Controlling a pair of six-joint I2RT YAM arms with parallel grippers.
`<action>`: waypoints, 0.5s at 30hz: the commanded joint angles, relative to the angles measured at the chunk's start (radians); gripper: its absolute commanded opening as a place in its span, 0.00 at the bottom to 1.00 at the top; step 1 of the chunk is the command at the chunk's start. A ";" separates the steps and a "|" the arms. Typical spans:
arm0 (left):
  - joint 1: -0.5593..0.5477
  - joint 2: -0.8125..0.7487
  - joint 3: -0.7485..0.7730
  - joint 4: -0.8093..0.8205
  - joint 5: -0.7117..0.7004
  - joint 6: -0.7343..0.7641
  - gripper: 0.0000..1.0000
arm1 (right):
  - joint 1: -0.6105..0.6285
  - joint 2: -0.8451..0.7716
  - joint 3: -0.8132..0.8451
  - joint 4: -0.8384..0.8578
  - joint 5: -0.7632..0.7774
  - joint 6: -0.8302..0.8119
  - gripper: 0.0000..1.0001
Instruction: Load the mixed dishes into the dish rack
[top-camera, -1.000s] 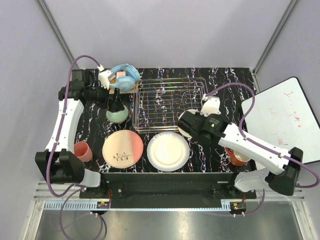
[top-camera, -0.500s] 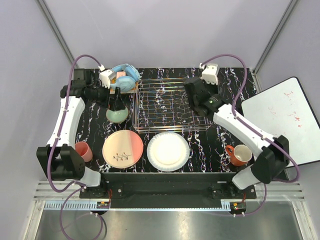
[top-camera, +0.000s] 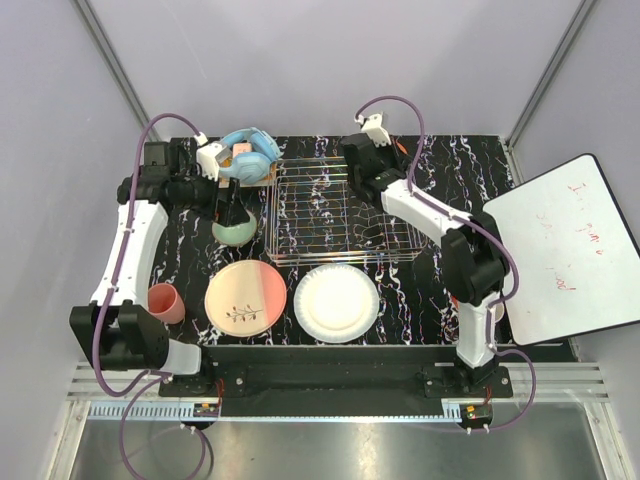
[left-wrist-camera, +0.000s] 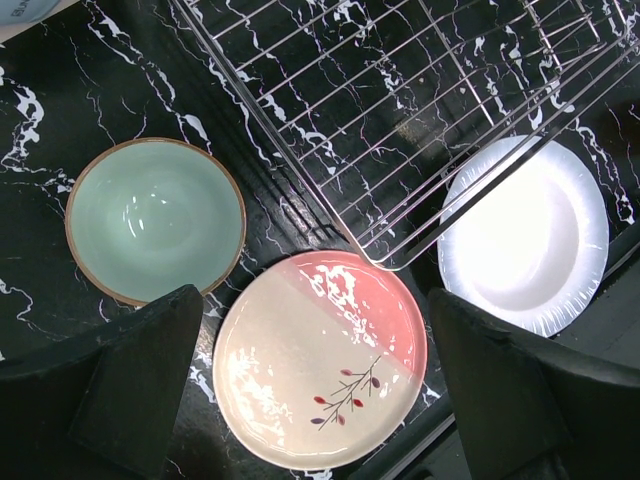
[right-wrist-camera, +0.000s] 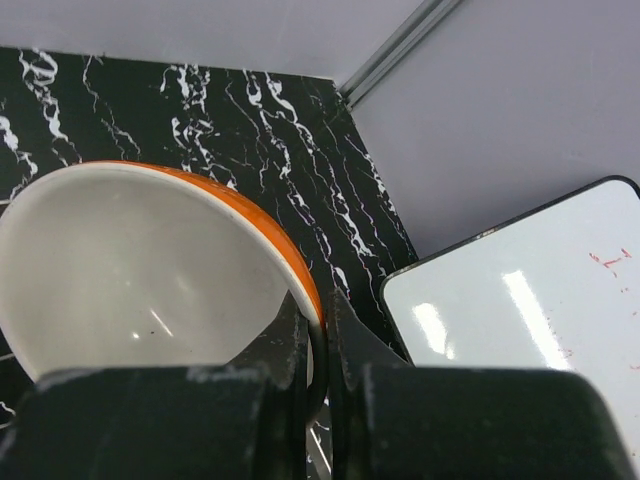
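Note:
My right gripper (right-wrist-camera: 320, 300) is shut on the rim of an orange bowl (right-wrist-camera: 130, 270), one finger inside the white interior and one outside. Seen from above, that arm reaches over the back edge of the silver dish rack (top-camera: 340, 215), and the orange bowl is mostly hidden there. My left gripper (top-camera: 232, 205) hangs open and holds nothing, above the pale green bowl (top-camera: 237, 230) just left of the rack. The pink-and-cream plate (top-camera: 245, 297) and the white plate (top-camera: 337, 302) lie flat in front of the rack. A pink cup (top-camera: 165, 302) stands at the front left.
Blue headphones (top-camera: 250, 152) lie at the back left, beside the rack's corner. A white board (top-camera: 565, 245) leans off the table's right side. The rack (left-wrist-camera: 400, 100) holds no dishes that I can see. Purple walls close in behind.
My right arm has swung from the front right of the table up to the rack's back edge, and the mug still sits at the front right. The left arm has stayed put.

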 joint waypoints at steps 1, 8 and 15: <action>0.003 -0.055 -0.010 0.025 -0.005 0.009 0.99 | -0.007 0.039 0.075 0.069 0.019 -0.063 0.00; 0.008 -0.056 -0.014 0.025 -0.001 0.008 0.99 | -0.021 0.068 0.041 0.051 0.031 -0.061 0.00; 0.006 -0.059 -0.016 0.026 0.005 0.006 0.99 | -0.039 0.060 -0.032 0.048 0.036 -0.049 0.00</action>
